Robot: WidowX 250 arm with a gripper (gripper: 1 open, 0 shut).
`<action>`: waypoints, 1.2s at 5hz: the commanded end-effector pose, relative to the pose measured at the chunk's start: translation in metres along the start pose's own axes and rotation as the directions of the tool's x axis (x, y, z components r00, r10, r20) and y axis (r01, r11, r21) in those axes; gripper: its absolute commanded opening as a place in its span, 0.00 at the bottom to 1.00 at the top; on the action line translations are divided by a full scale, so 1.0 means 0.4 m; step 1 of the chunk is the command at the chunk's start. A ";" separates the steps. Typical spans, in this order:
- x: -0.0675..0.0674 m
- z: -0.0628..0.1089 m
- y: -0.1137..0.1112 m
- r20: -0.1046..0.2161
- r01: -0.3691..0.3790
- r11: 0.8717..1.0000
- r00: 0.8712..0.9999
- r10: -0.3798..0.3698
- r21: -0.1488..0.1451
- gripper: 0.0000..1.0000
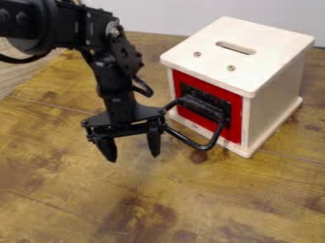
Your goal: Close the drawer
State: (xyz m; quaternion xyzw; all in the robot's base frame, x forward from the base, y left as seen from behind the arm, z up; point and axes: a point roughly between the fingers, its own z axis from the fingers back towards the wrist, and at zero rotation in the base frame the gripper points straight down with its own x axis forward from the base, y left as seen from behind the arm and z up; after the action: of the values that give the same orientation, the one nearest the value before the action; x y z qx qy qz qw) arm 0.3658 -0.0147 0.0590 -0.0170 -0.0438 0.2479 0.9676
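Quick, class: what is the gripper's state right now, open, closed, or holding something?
Gripper: open, fingers spread, holding nothing, off to the side of the drawer.

No writing, label, brand, number or sign can be read anywhere in the camera view. The cream-white cube-shaped cabinet (241, 76) at about two o'clock carries only a plain dark slot and two small dots on its top, with no lettering. The glossy red drawer front (203, 100) with its black loop handle is unmarked. The black jointed robot arm (108, 62) at about ten o'clock and its black two-fingered gripper (127, 149) near the centre show no legible marking; any fine print there is too small to tell. The worn wooden tabletop (76, 199) toward seven o'clock bears only grain and stains.
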 end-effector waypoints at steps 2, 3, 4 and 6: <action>0.018 0.111 0.020 0.081 0.004 1.000 0.997 -0.002 -0.029 1.00; 0.016 0.122 0.022 0.084 -0.015 1.000 0.996 0.016 -0.020 1.00; 0.012 0.133 0.026 0.088 -0.033 0.999 0.996 0.034 -0.012 1.00; 0.022 0.181 0.060 0.105 -0.048 0.999 0.993 0.047 0.003 1.00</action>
State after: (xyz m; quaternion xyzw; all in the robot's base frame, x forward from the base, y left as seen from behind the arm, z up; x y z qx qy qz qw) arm 0.3497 0.0003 0.0973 0.0061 -0.0442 0.2604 0.9645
